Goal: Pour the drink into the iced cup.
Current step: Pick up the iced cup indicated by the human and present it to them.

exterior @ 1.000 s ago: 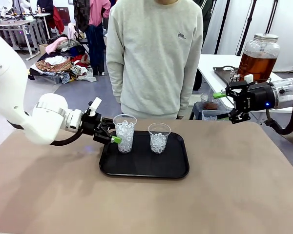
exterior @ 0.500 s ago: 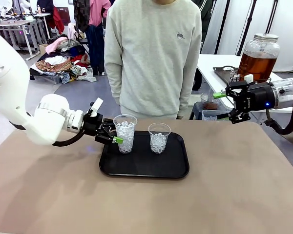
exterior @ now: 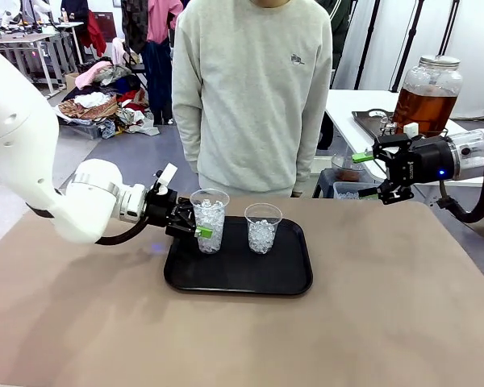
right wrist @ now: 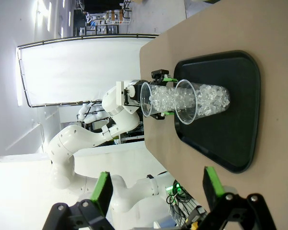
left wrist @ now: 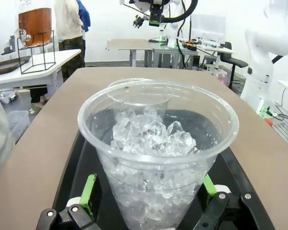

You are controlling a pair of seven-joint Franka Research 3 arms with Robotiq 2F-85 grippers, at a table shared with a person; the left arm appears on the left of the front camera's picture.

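Observation:
Two clear plastic cups of ice stand on a black tray (exterior: 238, 278). The taller iced cup (exterior: 209, 218) is on the tray's left, and my left gripper (exterior: 198, 228) is open around its lower part. In the left wrist view this cup (left wrist: 158, 158) sits between the green pads (left wrist: 90, 194), with a small gap on each side. The shorter cup (exterior: 263, 228) stands to its right. The drink, amber-brown, is in a glass jar (exterior: 427, 95) on a side table at the far right. My right gripper (exterior: 369, 173) hangs open in the air, in front of the jar and holding nothing.
A person in a grey sweatshirt (exterior: 254, 89) stands at the table's far edge behind the tray. The right wrist view looks down the table at both cups (right wrist: 156, 98) on the tray (right wrist: 240, 143). Bare brown tabletop (exterior: 387, 322) lies all round the tray.
My left gripper has slid right along the table until its open fingers straddle the taller cup. The right arm and the shorter cup have stayed put, but the taller cup has shifted slightly right.

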